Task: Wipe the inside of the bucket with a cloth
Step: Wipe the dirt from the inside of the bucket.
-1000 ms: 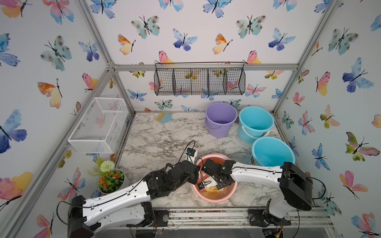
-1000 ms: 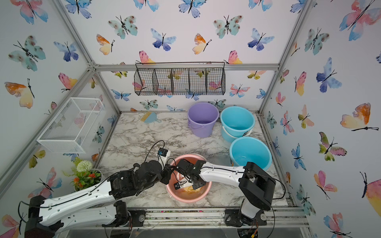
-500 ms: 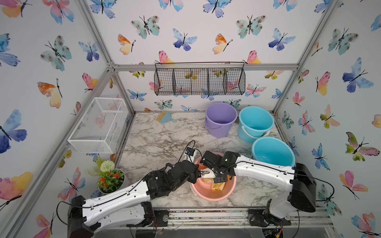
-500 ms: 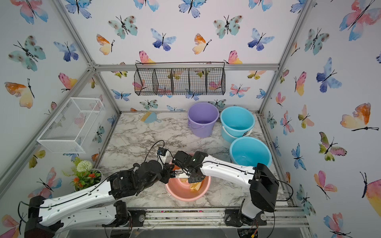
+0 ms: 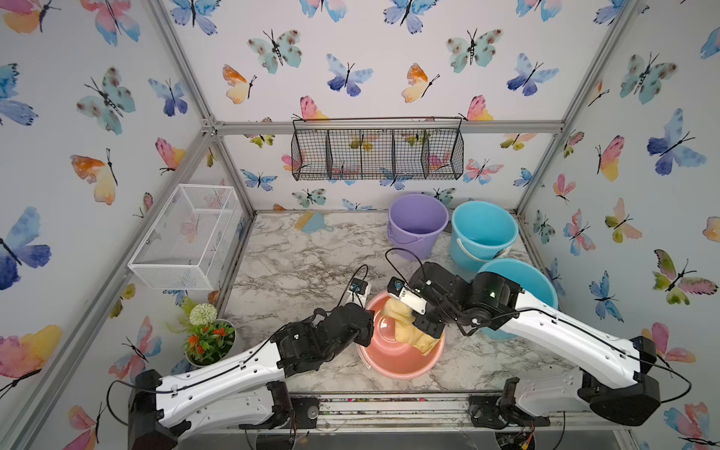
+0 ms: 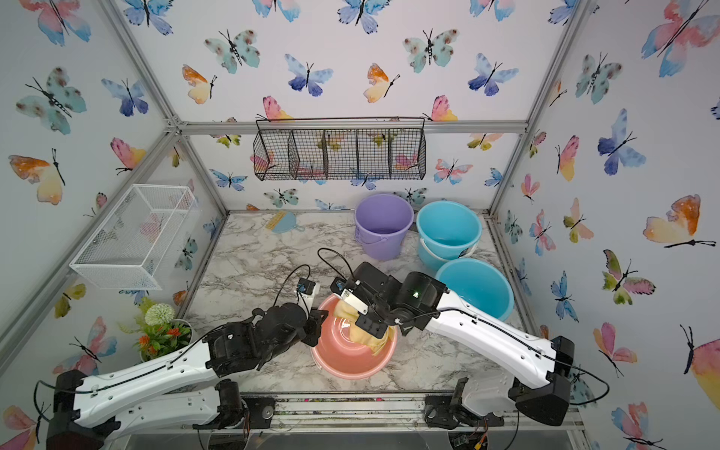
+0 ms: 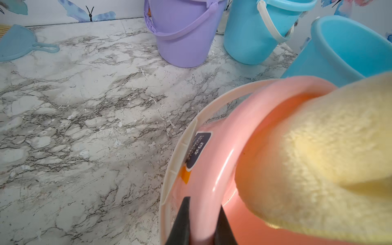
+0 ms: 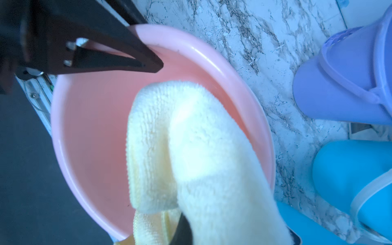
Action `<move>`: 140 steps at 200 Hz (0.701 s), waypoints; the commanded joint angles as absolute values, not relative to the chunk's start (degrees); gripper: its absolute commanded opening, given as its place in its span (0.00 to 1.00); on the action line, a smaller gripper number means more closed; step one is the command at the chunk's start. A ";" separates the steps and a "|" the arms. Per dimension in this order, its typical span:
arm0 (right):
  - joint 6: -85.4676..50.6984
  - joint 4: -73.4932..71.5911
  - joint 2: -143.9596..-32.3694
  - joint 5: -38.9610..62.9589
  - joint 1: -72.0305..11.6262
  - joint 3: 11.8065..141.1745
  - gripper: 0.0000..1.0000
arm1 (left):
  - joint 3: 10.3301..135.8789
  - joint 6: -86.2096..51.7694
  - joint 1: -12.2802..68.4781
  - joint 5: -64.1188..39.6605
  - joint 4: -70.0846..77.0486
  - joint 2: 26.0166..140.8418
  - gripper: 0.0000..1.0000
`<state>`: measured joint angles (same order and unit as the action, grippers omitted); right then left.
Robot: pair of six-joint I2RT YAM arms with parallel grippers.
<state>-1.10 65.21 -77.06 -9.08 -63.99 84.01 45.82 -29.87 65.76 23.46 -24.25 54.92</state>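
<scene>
The left pincer (image 7: 203,224) is clenched on the rim of the pink bucket (image 5: 389,370), with one finger inside the wall and one outside. The right pincer (image 5: 420,331) is clenched on the pale yellow cloth (image 5: 405,327), which hangs bunched over the bucket's mouth. The bucket sits near the front edge of the marble counter (image 5: 296,265), about midway along it. A purple bucket (image 5: 417,226), a blue bucket (image 5: 485,233) and a wider blue tub (image 5: 541,284) stand toward the back right corner.
</scene>
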 commanded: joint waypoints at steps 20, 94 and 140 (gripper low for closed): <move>-18.63 74.85 -81.75 -4.12 -64.23 85.94 0.02 | 45.62 -30.58 65.94 27.73 -24.53 53.54 0.00; -24.43 73.94 -83.33 2.07 -64.32 77.57 0.01 | 45.51 -31.26 65.63 25.45 -21.81 54.04 0.00; -23.52 65.11 -87.95 4.27 -64.33 71.41 0.01 | 46.23 -32.46 65.58 24.09 -21.53 55.10 0.00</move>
<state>-23.00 68.93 -85.06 2.02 -64.12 74.81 45.63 -30.46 65.73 24.53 -23.73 54.76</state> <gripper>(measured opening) 0.090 0.142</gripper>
